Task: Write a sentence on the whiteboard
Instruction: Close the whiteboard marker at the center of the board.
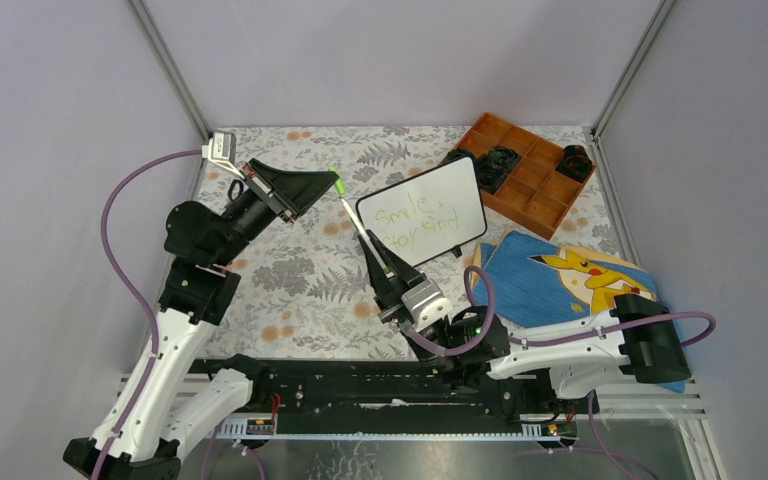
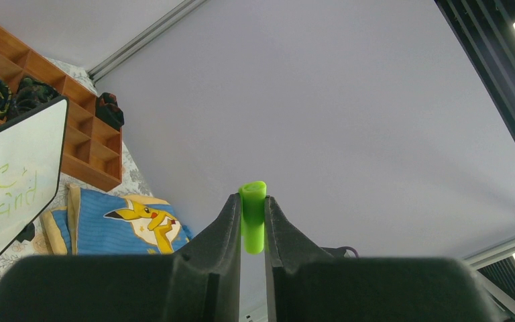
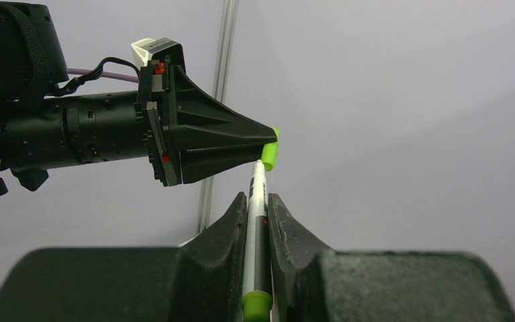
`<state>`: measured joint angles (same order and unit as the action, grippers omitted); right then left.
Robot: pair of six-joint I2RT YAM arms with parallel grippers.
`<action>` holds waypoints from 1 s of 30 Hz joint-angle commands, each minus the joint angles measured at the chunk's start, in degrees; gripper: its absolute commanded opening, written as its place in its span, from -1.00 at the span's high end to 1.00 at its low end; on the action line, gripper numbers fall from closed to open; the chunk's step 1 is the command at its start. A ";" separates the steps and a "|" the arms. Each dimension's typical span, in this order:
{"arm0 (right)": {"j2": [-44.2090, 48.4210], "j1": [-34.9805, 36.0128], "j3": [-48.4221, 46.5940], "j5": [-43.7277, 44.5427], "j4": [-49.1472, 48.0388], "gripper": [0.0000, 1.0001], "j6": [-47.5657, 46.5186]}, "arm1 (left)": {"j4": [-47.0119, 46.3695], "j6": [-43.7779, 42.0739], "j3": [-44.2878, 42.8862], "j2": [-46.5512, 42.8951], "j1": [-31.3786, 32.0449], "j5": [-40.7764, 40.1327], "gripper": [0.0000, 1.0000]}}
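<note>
The whiteboard (image 1: 423, 212) stands tilted at the table's middle, with the green sentence (image 1: 418, 222) "Smile. Stay kind" in two lines on it. It also shows in the left wrist view (image 2: 13, 181). My right gripper (image 1: 372, 252) is shut on the marker (image 1: 360, 225), white and black with a green end (image 3: 257, 221), and points it up and to the left. My left gripper (image 1: 332, 180) is shut on the green cap (image 2: 253, 215), just left of the board. In the right wrist view the marker's tip meets the cap (image 3: 269, 155).
A wooden compartment tray (image 1: 530, 185) with dark items stands at the back right. A blue Pikachu cloth (image 1: 570, 275) lies right of the board, beside my right arm. The table has a floral cover (image 1: 300, 280). Grey walls close in three sides.
</note>
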<state>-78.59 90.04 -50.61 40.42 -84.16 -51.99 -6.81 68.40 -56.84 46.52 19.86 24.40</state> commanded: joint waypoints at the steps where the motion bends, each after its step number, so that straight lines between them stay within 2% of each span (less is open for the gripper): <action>1: 1.33 -0.61 -1.47 0.16 -3.45 1.00 0.92 | -0.93 -0.73 -1.46 -0.74 0.27 -0.10 1.00; 30: 1.53 -2.71 -2.48 0.44 -1.34 1.00 3.85 | -1.41 -0.32 -1.87 -0.44 1.05 0.47 1.00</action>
<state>-78.59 88.23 -50.61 40.86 -83.46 -49.63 -6.79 68.42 -57.28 46.54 20.27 24.43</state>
